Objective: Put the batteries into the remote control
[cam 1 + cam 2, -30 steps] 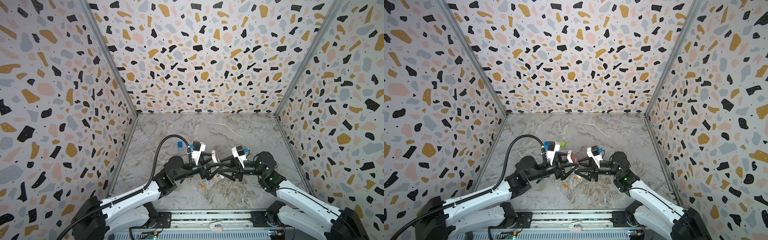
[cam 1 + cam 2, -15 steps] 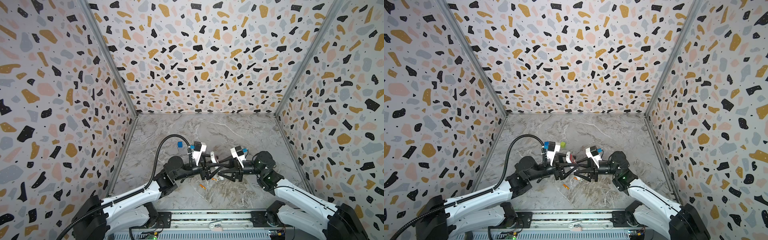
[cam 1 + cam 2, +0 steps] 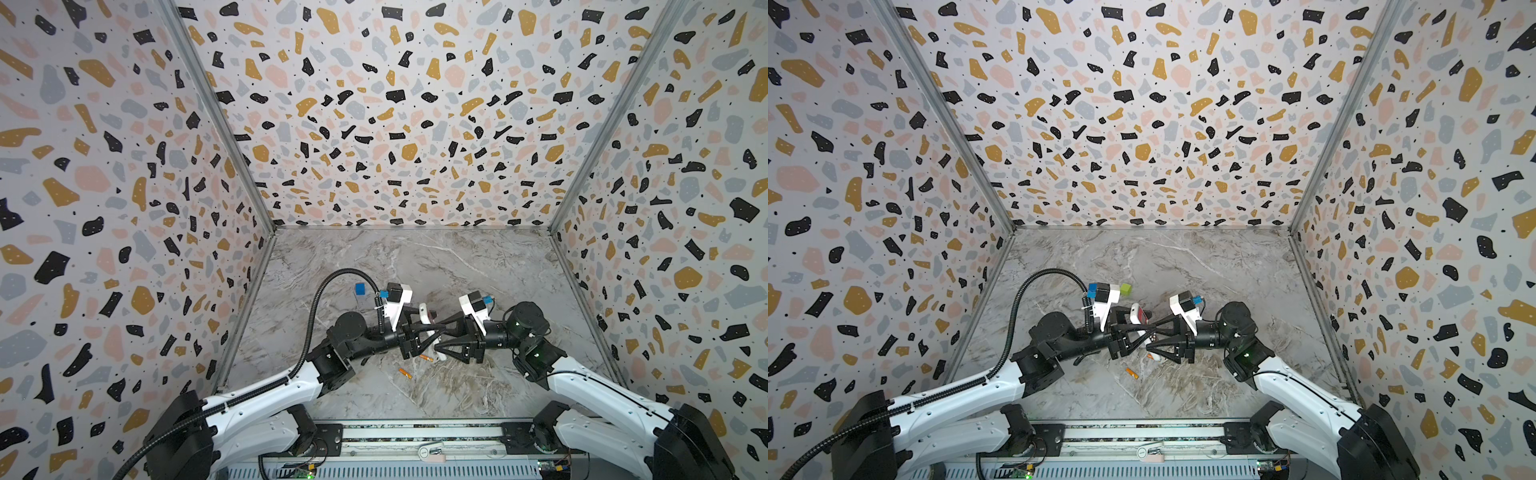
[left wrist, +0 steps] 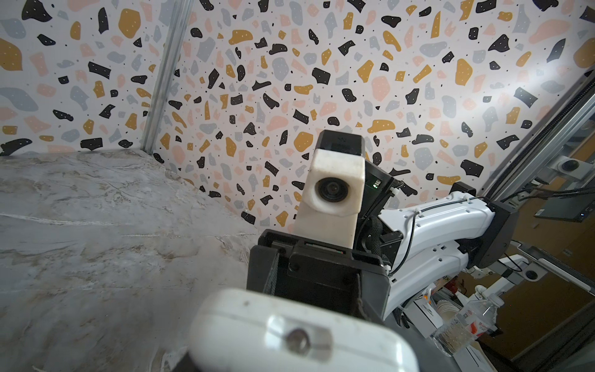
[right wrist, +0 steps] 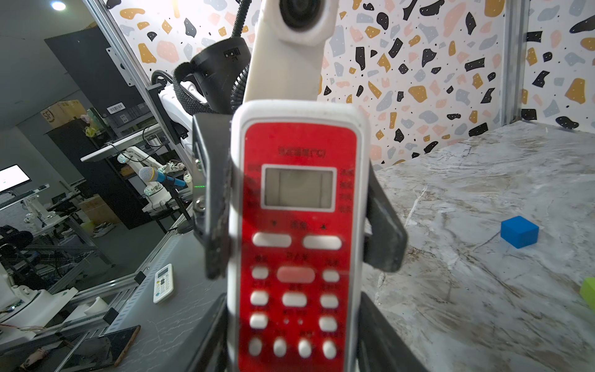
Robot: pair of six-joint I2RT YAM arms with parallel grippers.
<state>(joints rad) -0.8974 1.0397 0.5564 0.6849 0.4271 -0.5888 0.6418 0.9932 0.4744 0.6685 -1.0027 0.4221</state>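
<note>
The remote control (image 5: 297,225), white with a red button face and a grey screen, is held off the table between both arms in both top views (image 3: 424,313) (image 3: 1138,316). My right gripper (image 5: 294,348) is shut on its lower button end. My left gripper (image 3: 433,332) comes from the opposite side, and its black fingers (image 5: 215,225) press both long edges at screen height. The left wrist view shows only the remote's white end (image 4: 289,335). Two orange batteries (image 3: 405,374) (image 3: 426,357) lie on the marble just below the grippers.
A blue cube (image 3: 360,289) sits behind the left wrist, and a green cube (image 3: 1125,289) beside it. Patterned walls close three sides of the marble table (image 3: 457,266). The rail (image 3: 415,432) runs along the front edge.
My left gripper's jaws have closed in onto the sides of the remote. Both grippers and the remote barely moved. The batteries lie where they were.
</note>
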